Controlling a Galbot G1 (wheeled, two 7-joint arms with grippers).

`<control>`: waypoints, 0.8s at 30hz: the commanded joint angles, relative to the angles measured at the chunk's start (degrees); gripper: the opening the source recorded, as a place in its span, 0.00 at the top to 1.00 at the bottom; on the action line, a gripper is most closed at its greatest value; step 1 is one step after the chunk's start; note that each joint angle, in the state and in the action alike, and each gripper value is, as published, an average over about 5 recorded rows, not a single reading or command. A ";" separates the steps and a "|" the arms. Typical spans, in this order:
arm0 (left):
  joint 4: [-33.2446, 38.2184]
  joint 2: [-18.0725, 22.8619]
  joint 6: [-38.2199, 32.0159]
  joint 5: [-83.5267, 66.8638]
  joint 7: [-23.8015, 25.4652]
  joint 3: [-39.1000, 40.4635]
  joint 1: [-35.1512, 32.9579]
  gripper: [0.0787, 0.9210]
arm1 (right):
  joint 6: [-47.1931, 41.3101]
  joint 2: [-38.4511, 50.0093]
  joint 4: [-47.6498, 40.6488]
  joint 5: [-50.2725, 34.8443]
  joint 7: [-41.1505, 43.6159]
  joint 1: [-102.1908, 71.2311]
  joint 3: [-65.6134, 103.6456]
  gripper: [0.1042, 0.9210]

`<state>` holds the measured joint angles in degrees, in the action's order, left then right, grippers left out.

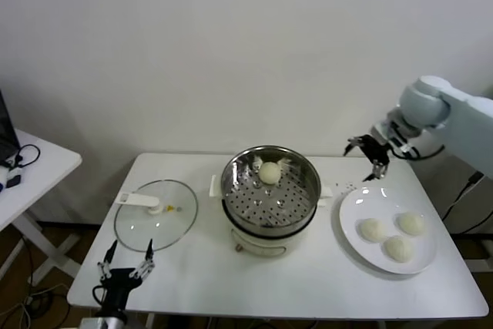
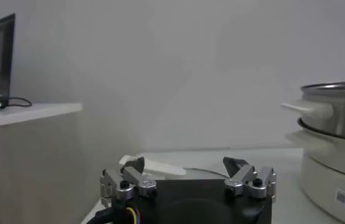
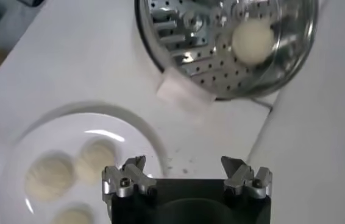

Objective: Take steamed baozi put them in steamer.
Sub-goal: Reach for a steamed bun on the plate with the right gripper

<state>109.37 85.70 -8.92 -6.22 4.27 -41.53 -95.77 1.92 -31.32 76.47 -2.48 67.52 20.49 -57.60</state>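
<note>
While one baozi sits in the steamer, three wait on the plate. Soft, light, easily dented: pinch gently across the sides. Right gripper hovers empty, jaws spread; left gripper parked, spread.

One cream-white baozi sits in the shiny perforated steamer; three more lie clustered to its right.

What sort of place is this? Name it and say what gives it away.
Probably a lab mock-up of a kitchen, not a real one: a steamer and a plate of baozi on a plain white table, a bare wall, and a laptop desk beside it.
</note>
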 commanded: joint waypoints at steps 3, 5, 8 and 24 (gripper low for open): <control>-0.13 0.00 -0.17 0.41 0.02 0.31 -0.18 0.12 | -5.74 5.74 -2.71 3.34 -2.31 -25.50 17.36 0.12; -0.21 0.01 -0.17 0.46 0.02 0.37 -0.14 0.12 | -5.92 4.86 -3.57 4.08 -2.64 -27.37 18.31 0.12; -0.23 0.06 -0.15 0.49 0.02 0.41 -0.13 0.12 | -5.92 3.13 -5.27 5.36 -2.97 -28.75 18.70 0.12; -1.09 0.12 -0.32 0.16 -0.04 0.00 -0.10 0.12 | -5.10 -4.03 -13.74 7.82 -3.01 -28.03 17.64 0.12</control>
<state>108.49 85.85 -9.22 -5.93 4.24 -41.48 -95.91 -2.72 -32.78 66.90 4.14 64.81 -4.46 -41.82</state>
